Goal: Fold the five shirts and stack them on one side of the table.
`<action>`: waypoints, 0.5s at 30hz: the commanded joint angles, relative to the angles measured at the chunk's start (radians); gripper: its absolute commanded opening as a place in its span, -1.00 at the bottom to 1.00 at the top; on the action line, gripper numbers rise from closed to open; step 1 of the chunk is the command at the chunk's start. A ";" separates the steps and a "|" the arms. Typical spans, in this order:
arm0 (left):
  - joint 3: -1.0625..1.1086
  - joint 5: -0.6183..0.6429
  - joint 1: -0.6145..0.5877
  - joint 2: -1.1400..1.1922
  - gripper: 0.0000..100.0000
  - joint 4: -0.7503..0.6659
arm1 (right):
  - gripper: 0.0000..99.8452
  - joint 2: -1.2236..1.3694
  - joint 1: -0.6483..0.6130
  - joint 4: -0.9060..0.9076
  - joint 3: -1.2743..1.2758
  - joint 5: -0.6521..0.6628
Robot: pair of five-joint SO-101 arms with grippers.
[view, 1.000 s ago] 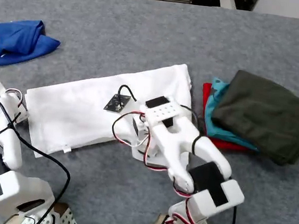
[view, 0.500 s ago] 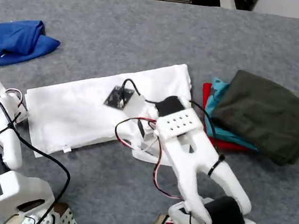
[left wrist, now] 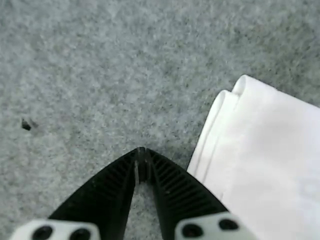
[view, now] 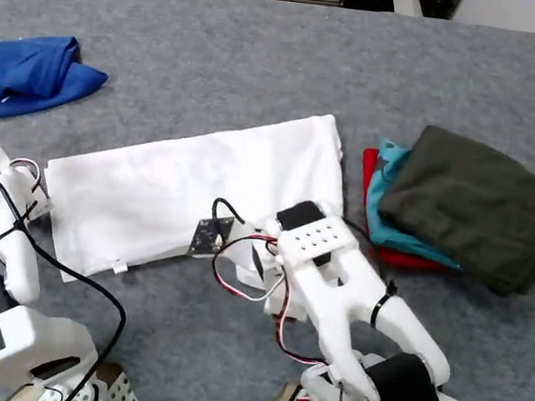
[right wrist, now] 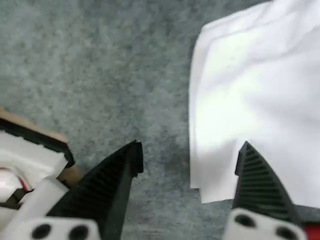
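The white shirt lies flat mid-desk. The right hand hangs open over its near corner, and that arm and its cables hide the edge from above. The left hand, closed on nothing, sits just beside the shirt's folded end. A crumpled blue shirt lies well apart. A dark green shirt tops the teal shirt and red shirt.

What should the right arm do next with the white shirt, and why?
Probably lower the right gripper and close on the near edge of the white shirt: its jaws stand open straddling that edge, the shirt lies only partly folded, and three folded shirts wait stacked beside it.
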 commanded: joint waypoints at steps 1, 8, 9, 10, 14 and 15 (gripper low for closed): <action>-0.044 -0.003 0.000 -0.004 -0.96 -0.003 | -0.37 -0.039 -0.013 -0.043 0.001 0.017; -0.044 -0.003 0.000 -0.004 -0.96 -0.003 | -0.37 -0.038 -0.010 -0.147 0.058 0.052; -0.044 -0.003 0.000 -0.004 -0.96 -0.003 | -0.37 -0.036 -0.010 -0.169 0.073 0.052; -0.044 -0.003 0.000 -0.004 -0.96 -0.003 | -0.37 -0.036 -0.010 -0.189 0.087 0.052; -0.044 -0.003 0.000 -0.004 -0.96 -0.003 | -0.37 -0.035 -0.010 -0.281 0.160 0.052; -0.044 -0.003 0.000 -0.004 -0.96 -0.003 | -0.37 -0.027 -0.010 -0.307 0.179 0.052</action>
